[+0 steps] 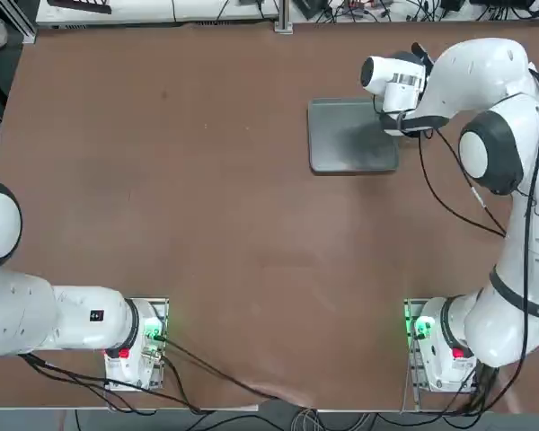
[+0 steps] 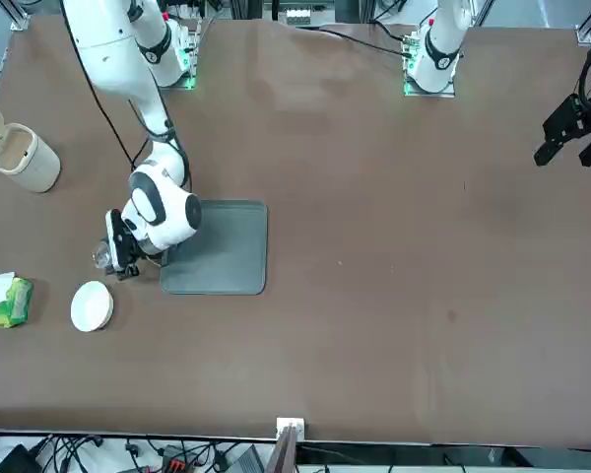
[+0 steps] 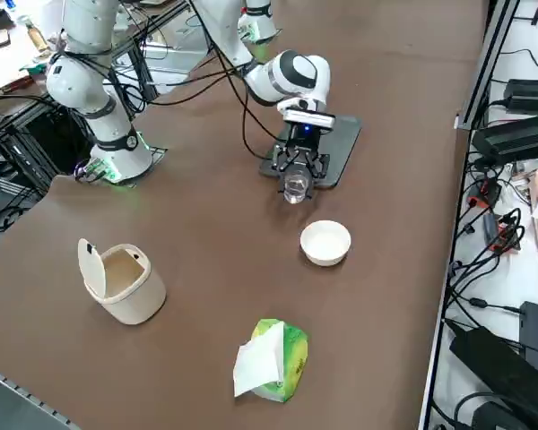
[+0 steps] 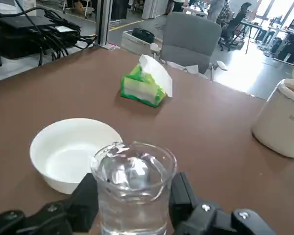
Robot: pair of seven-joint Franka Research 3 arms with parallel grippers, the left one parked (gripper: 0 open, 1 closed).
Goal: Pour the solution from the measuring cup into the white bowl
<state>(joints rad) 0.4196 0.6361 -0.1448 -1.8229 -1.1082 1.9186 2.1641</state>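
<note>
- At the front view's left, the right gripper (image 4: 134, 197) clasps the measuring cup (image 2: 101, 256), liquid (image 4: 133, 218) inside.
- Just below it there, the white bowl (image 2: 92, 306).
- Grasp done; pouring left, seemingly 0 poured.

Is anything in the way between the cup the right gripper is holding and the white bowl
Nothing visible stands between them. The right gripper holds the measuring cup beside the white bowl, with only bare table between. The tissue packet lies beyond the bowl.
</note>
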